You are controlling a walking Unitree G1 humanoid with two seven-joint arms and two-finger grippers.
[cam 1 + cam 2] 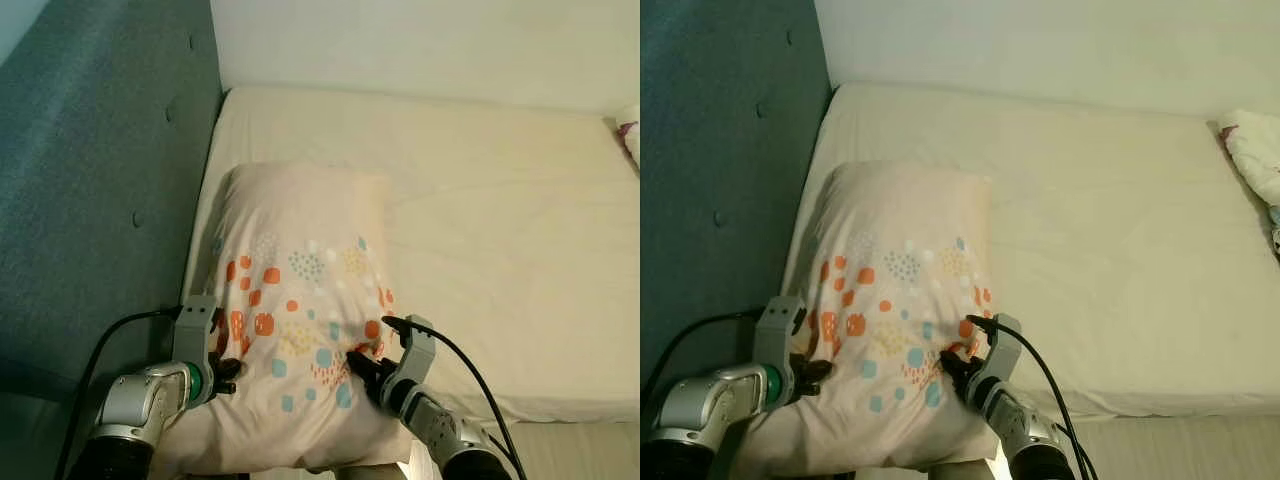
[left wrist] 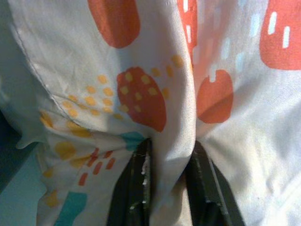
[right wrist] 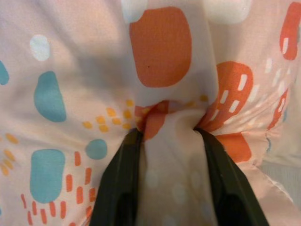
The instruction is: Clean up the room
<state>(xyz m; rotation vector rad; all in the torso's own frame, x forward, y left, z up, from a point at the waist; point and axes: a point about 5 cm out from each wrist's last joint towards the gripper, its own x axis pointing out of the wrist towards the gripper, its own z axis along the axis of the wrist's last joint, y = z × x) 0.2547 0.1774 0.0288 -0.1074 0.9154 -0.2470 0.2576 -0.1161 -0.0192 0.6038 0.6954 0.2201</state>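
Bed with pillow held at its near end, seen from the robot's head. At far left, a teal upholstered headboard (image 1: 100,180) with button tufts runs along the side of the bed (image 1: 500,250), which is covered in a plain cream sheet and reaches a pale wall at the far edge.

The left tool (image 1: 222,372), on a silver arm with a black cable trailing from it, meets the near left edge of the pillow (image 1: 295,300). In the left wrist view its two black fingers (image 2: 134,188) are clenched on a pinched fold of the pillow's printed fabric (image 2: 169,117).

The pillow lies lengthwise on the bed just beside the headboard, its far end plain cream-pink, its near half printed with orange, teal and yellow spots and dashes; the near end overhangs the bed's edge between the two arms.

The right tool (image 1: 362,368) meets the pillow's near right edge. In the right wrist view its black fingers (image 3: 117,183) are likewise clenched on a gathered ridge of the patterned cloth.

At far right, a crumpled white cloth with red and blue marks (image 1: 1255,150) lies at the bed's edge, well apart from the pillow.
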